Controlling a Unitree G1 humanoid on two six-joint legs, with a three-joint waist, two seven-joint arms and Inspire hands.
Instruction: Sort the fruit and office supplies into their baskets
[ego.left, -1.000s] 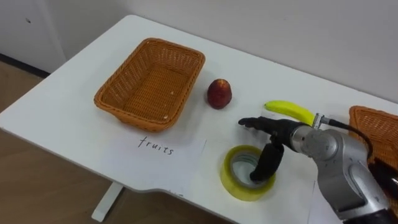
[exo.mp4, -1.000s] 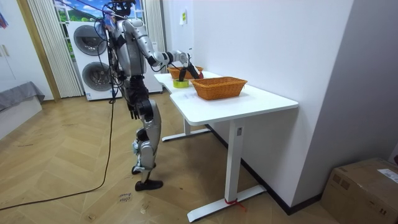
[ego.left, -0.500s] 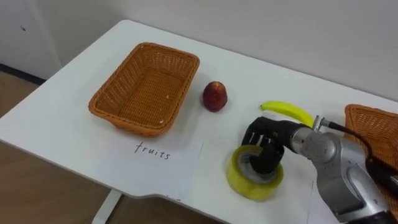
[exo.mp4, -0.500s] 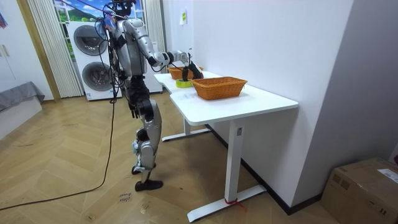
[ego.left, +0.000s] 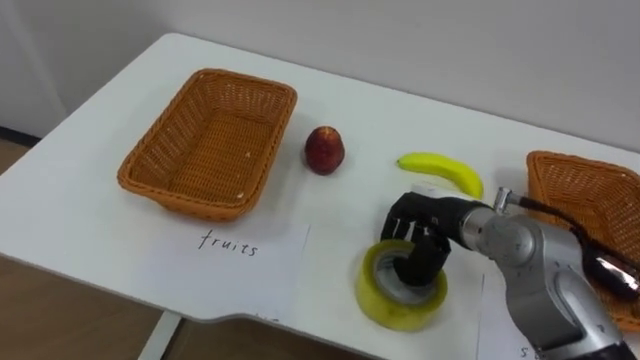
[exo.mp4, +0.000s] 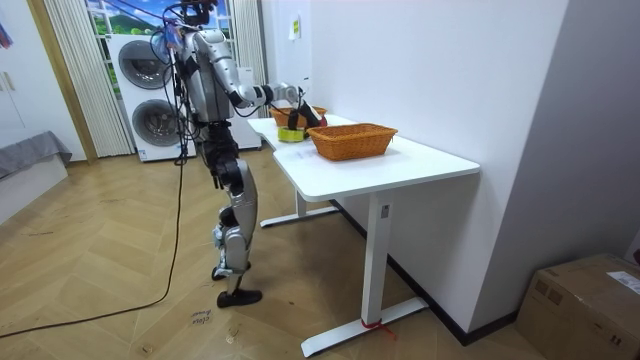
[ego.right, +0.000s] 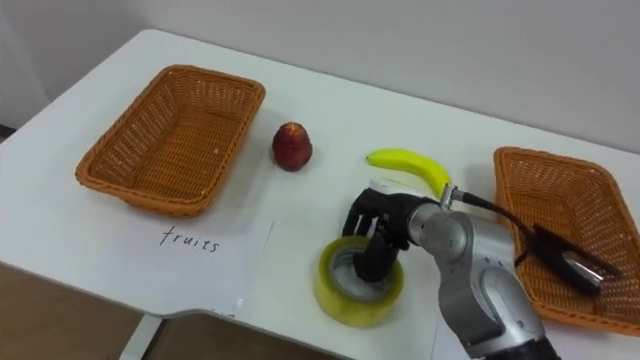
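My right hand (ego.left: 418, 232) is all black, fingers and palm alike. Behind it the wrist and forearm are smooth, rounded silver-grey shells. A small silver fitting stands at the wrist, and a thin black cable runs back from it. In the room view my torso and legs are silver-grey with dark joints, and my feet are black.

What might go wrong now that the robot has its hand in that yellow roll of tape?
The right hand has its thumb in the hole of the yellow roll of tape, gripping one side of it, so the roll may tilt or slip when lifted. The roll lies near the white table's front edge, so a slip might send it to the floor. The yellow banana lies close behind the hand and might get nudged.
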